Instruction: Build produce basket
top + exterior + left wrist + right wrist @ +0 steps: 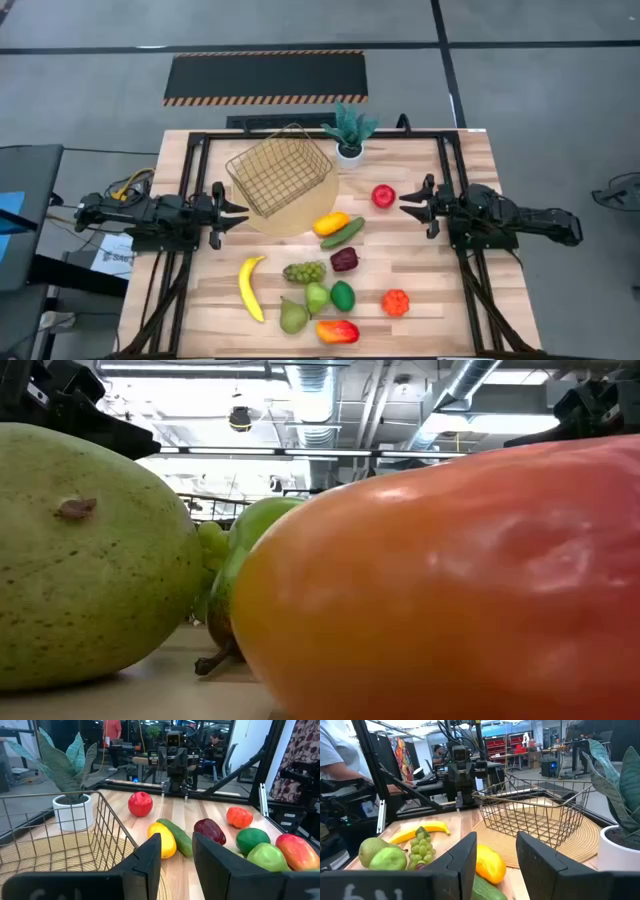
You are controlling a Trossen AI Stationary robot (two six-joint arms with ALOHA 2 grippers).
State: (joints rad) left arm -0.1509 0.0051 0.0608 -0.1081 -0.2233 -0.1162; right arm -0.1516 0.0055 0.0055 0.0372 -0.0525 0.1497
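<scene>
Your basket sits empty on the round tan mat at the far-middle of the counter, turned at an angle, just beside the potted plant. All produce is out on the counter, none in the basket. Red apple lies apart from the rest, nearest your right gripper. Yellow-orange mango and cucumber touch each other at the mat's near edge; the purple piece is just below them. Green grapes sit mid-counter with the banana to their left. Near edge cluster: 2 pears, a round green fruit, a red-orange mango, and the orange piece off to the right. Left gripper hovers at the mat's left edge, pointing inward, fingers holding nothing with a narrow gap between them. Right gripper faces it from the other side, fingers also empty and partly open. In the low view the red-orange mango and a pear fill most of the frame.
</scene>
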